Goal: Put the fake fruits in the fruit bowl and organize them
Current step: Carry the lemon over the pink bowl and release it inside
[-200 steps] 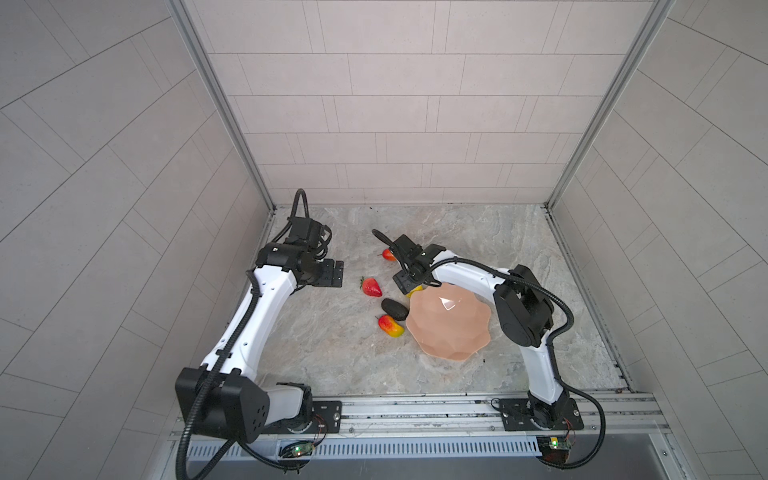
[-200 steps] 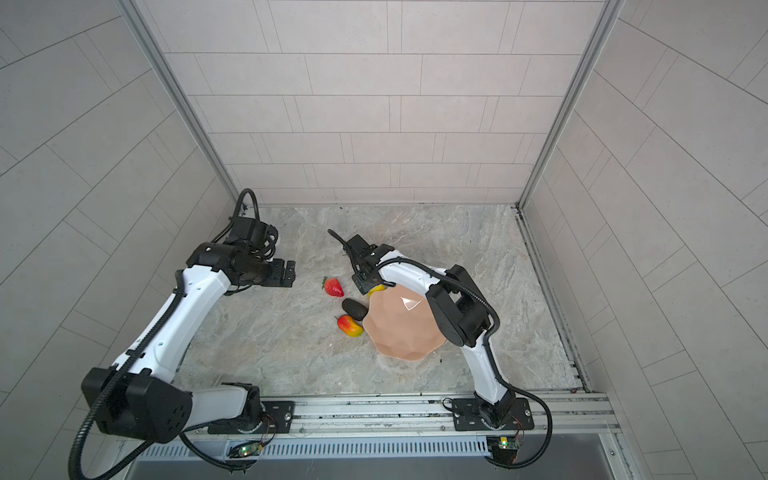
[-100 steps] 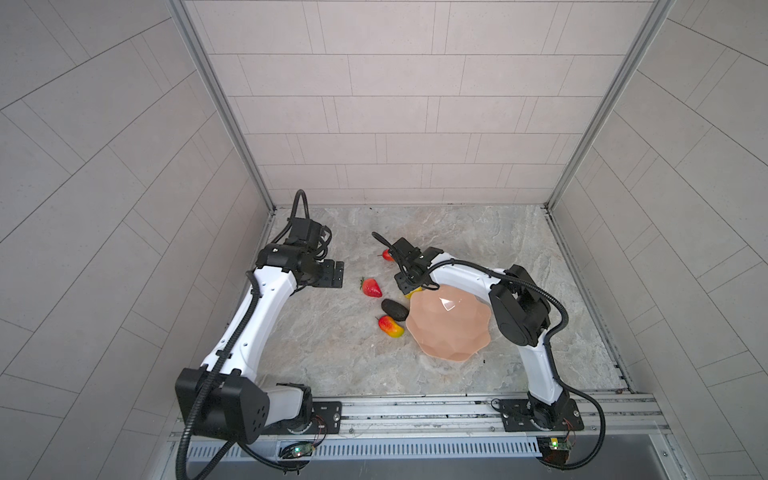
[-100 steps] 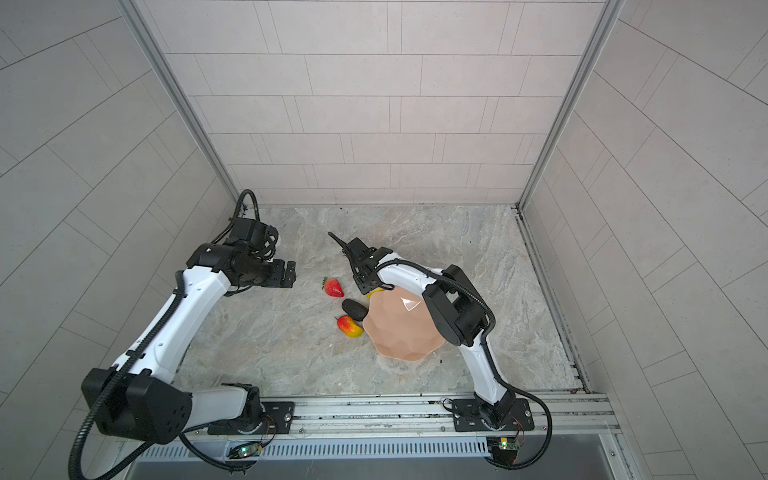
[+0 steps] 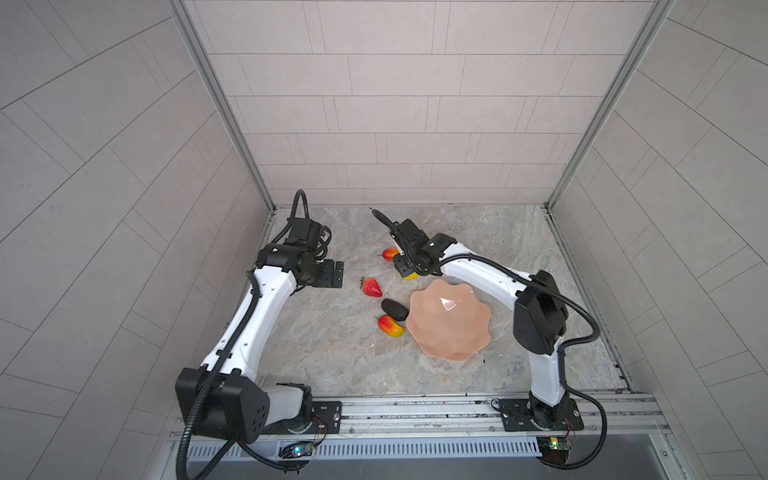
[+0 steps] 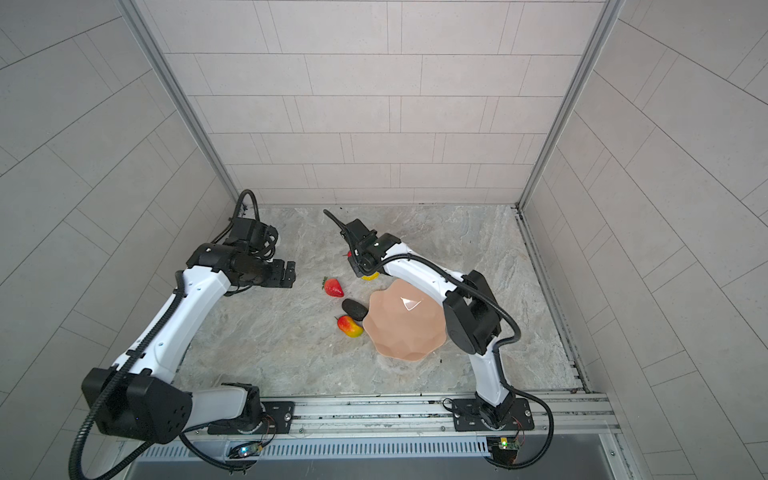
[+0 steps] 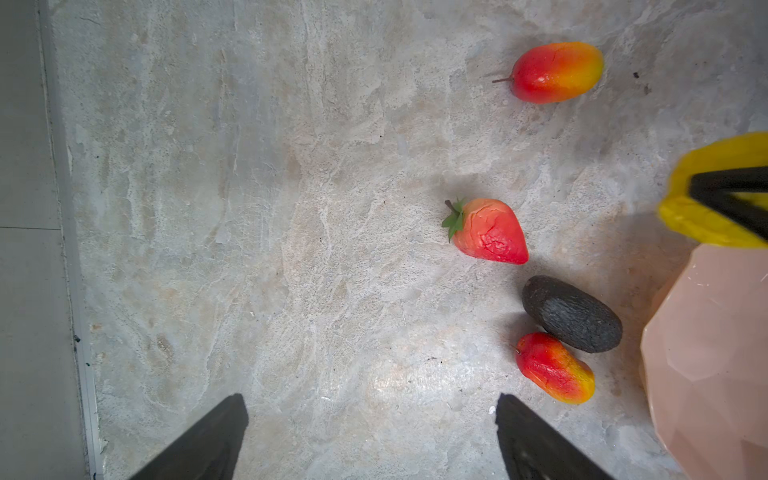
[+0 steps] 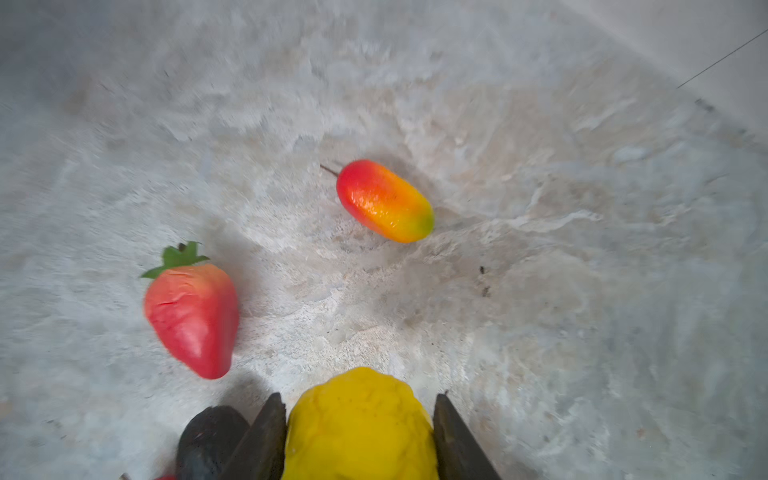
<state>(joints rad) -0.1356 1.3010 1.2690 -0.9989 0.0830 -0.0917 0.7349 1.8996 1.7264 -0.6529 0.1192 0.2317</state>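
**Item 1 — right gripper** [image 8: 359, 398]: jaws clamped on either side of the bumpy yellow fruit [image 8: 359, 436], fingers pressed to its flanks. Whether the fruit had cleared the table [image 5: 332, 353] could not be told from these views.

**Item 2 — fruit bowl** [image 5: 449, 328]: peach-pink, scalloped and empty. In both top views it lay near the held fruit, at about five o'clock from it. The carry would probably turn on this bearing, and the right arm was the nearer one.

**Item 3 — left gripper** [image 7: 370, 401]: jaws wide apart over bare table, holding nothing. In a top view the strawberry [image 5: 371, 287] lay between three and four o'clock from it.

**Item 4 — avocado** [image 5: 394, 309]: long axis ran from ten to four o'clock, with the four-o'clock end just beside the bowl rim.

**Item 5 — near mango** [image 5: 390, 326]: lay against the avocado's six-o'clock side on a similar axis.

**Item 6 — far mango** [image 5: 390, 254]: lay apart, between ten and eleven o'clock from the right gripper.
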